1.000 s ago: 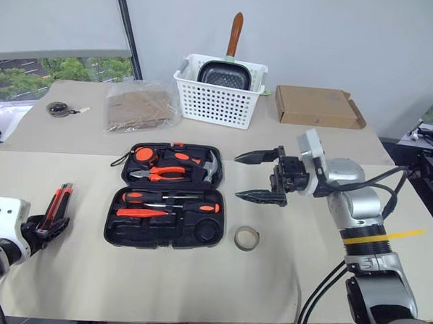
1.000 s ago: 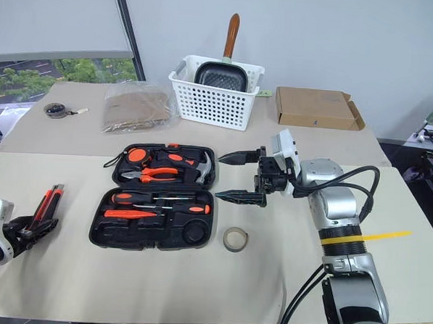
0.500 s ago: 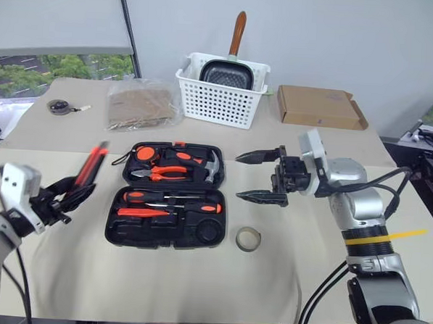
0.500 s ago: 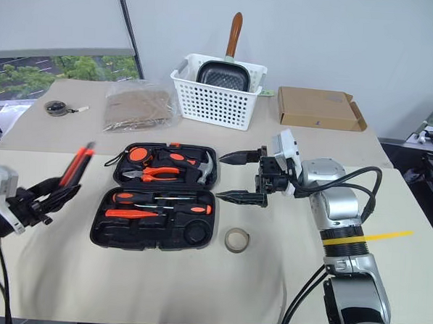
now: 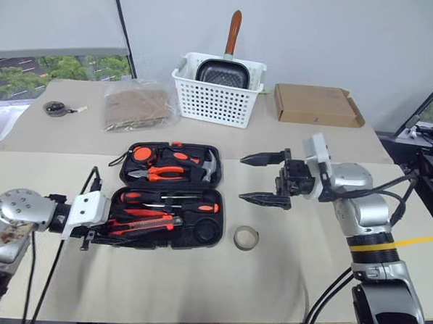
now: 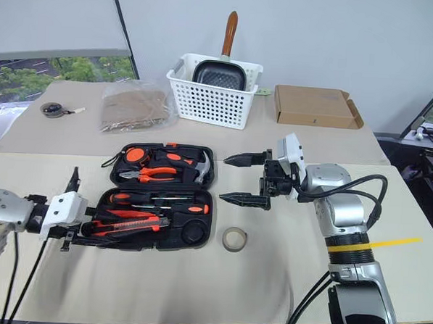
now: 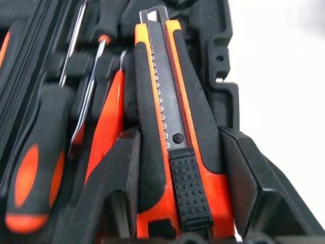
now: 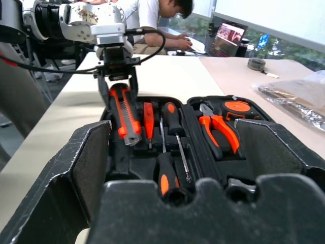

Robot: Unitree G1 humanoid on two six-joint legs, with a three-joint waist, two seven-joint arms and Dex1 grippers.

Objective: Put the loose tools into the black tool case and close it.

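The left gripper [image 5: 115,226] pinches the orange-black utility knife [image 5: 144,223] over the near half of the open black moulded tool case [image 5: 167,196]. A greyish tape ring [image 5: 246,238] lies just beside the case. Farther back, the right gripper [image 5: 263,179] hovers, fingers spread wide.

White basket [image 5: 218,95], cardboard box [image 5: 315,105]

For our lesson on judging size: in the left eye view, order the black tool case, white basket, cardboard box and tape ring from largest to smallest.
1. black tool case
2. white basket
3. cardboard box, close to the basket and farther away, so unsure
4. tape ring
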